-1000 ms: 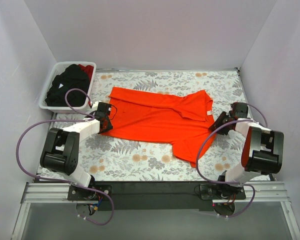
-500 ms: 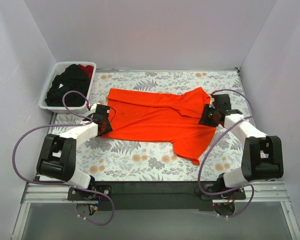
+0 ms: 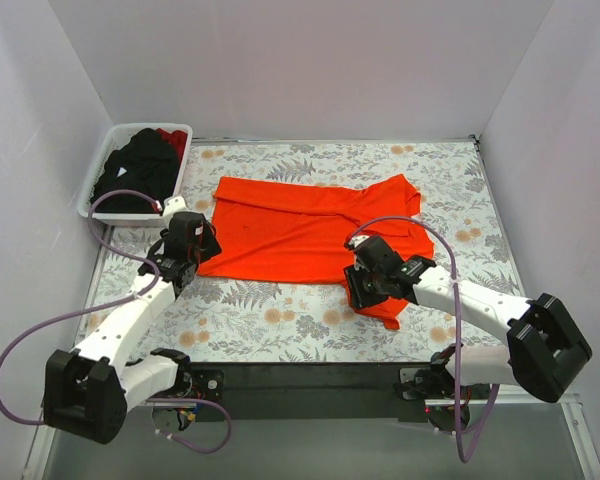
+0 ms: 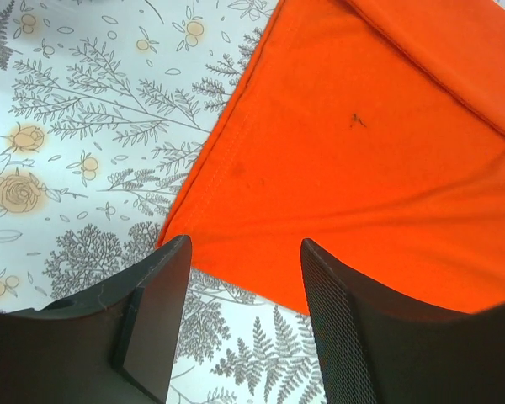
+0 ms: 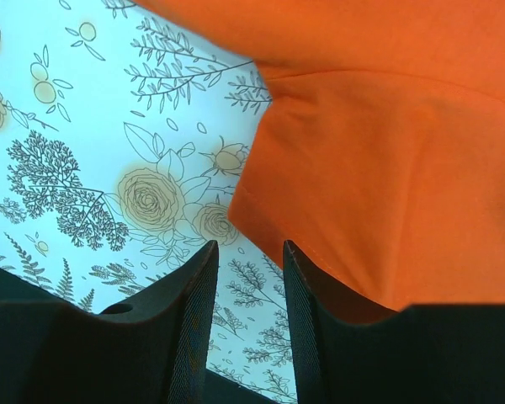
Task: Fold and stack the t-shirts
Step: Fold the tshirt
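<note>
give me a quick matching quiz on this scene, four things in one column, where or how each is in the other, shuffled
1 orange t-shirt
2 basket
3 left gripper
4 right gripper

a holds dark clothes, far left corner
b open at the shirt's near-left hem corner
c spread on the floral table
d open at the near sleeve's edge

Pairs: 1-c, 2-a, 3-b, 4-d

The bench (image 3: 280, 312) is covered edge to edge with a pale print of grey ferns and tan roses. An orange shirt (image 3: 300, 235) lies spread across its middle, hem to the left and collar to the right, with one sleeve reaching toward the near edge and a long fold along the far side. A white basket (image 3: 150, 126) stands in the far left corner, near the shirt's hem but apart from it.
</note>
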